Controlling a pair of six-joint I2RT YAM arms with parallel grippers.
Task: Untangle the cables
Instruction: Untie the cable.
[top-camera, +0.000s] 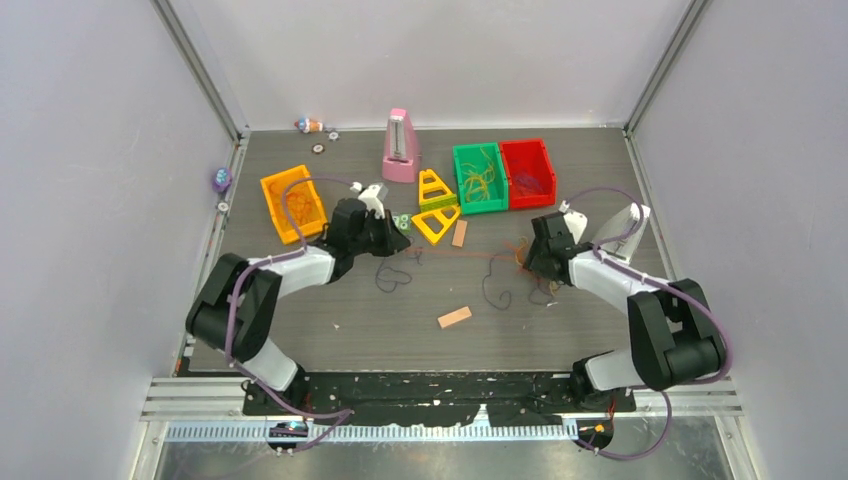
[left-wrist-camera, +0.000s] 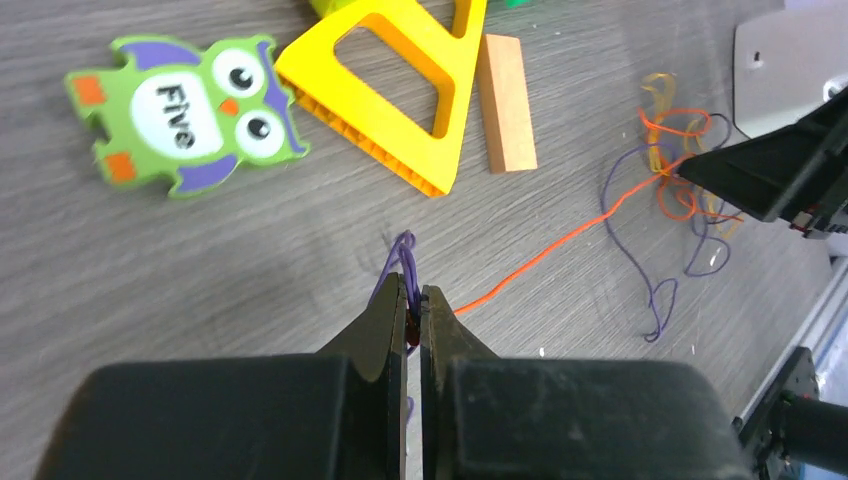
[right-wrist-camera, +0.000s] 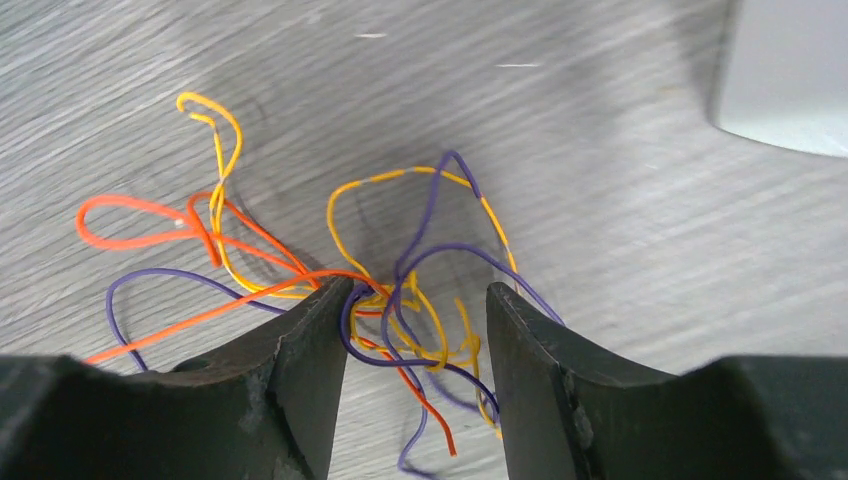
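The cables (right-wrist-camera: 380, 300) are thin, floppy strands in orange-red, yellow and dark purple, knotted into a small loose tangle on the grey wood-grain table (top-camera: 560, 320), right of its middle and in front of the bins. Loops of each colour fan out of the knot, and the right gripper (right-wrist-camera: 417, 295) stands over it with its jaws apart, one finger on either side of the knot and neither pressing on a strand. One orange strand (left-wrist-camera: 560, 240) leads out of the tangle in a nearly straight line across the table to the left gripper (left-wrist-camera: 414, 292), whose jaws are pinched together on its end and on a dark purple loop (left-wrist-camera: 402, 250) that sticks out just past the tips. Two more dark strands lie loose near the table's middle, between the arms. Along the far side, an orange bin (top-camera: 272, 205) on the left holds orange strands, a green bin (top-camera: 462, 182) holds yellow ones, and a red bin (top-camera: 545, 160) touching its right side holds dark purple ones. A green owl puzzle piece (left-wrist-camera: 185, 110), a yellow triangle frame (left-wrist-camera: 400, 130) and a wooden block (left-wrist-camera: 505, 100) lie just beyond the left gripper
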